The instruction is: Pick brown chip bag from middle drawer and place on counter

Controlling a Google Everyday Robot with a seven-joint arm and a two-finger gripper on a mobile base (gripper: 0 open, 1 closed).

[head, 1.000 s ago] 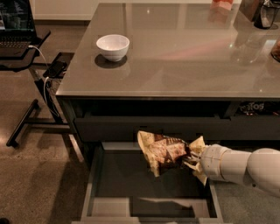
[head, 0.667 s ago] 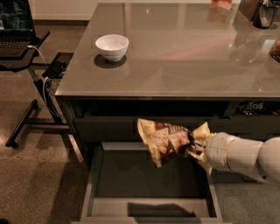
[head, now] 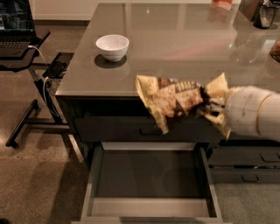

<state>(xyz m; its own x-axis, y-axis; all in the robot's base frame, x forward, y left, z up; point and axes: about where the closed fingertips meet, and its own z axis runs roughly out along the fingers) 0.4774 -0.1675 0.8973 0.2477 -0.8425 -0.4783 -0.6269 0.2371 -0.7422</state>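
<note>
My gripper comes in from the right on a white arm and is shut on the brown chip bag, a crumpled bag with a dark middle and pale yellow ends. I hold the bag in the air level with the front edge of the grey counter, above the open middle drawer. The drawer is pulled out and its flat dark interior holds nothing.
A white bowl stands on the counter's left part. Dark objects sit at the counter's far right corner. Narrower handled drawers are at the right. A laptop on a stand is at the far left.
The gripper has lifted the chip bag up out of the drawer to counter-edge height. The drawer now shows empty.
</note>
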